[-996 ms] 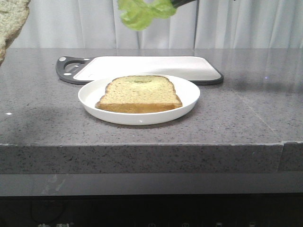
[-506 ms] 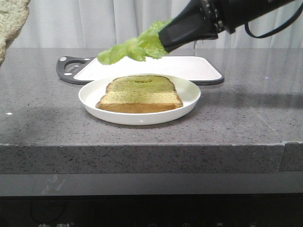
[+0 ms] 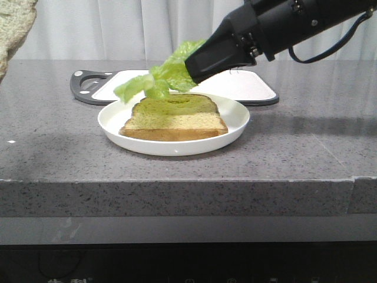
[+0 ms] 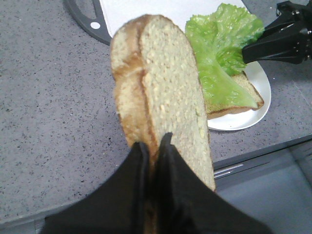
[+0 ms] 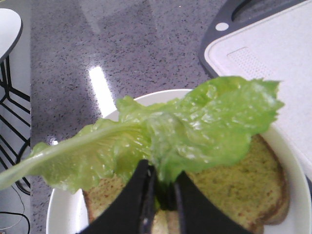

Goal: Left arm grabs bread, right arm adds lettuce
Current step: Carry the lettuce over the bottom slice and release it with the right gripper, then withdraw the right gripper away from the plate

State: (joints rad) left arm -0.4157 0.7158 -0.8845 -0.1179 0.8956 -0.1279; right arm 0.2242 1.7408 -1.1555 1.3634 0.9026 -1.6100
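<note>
Lower now, our right arm (image 3: 277, 26) has brought the lettuce (image 3: 156, 79) down over the bread slice (image 3: 174, 115) on the white plate (image 3: 235, 127). Our right gripper (image 5: 161, 195) pinches the leaf. Our left gripper (image 4: 152, 151) squeezes the bread (image 4: 165, 92), held up off the counter (image 4: 44, 122).

The right arm (image 3: 277, 26), at the upper right of the front view, is shiny black with tiny silver screws and a thin looping black cable (image 3: 330, 47), and its tip gets narrower.
</note>
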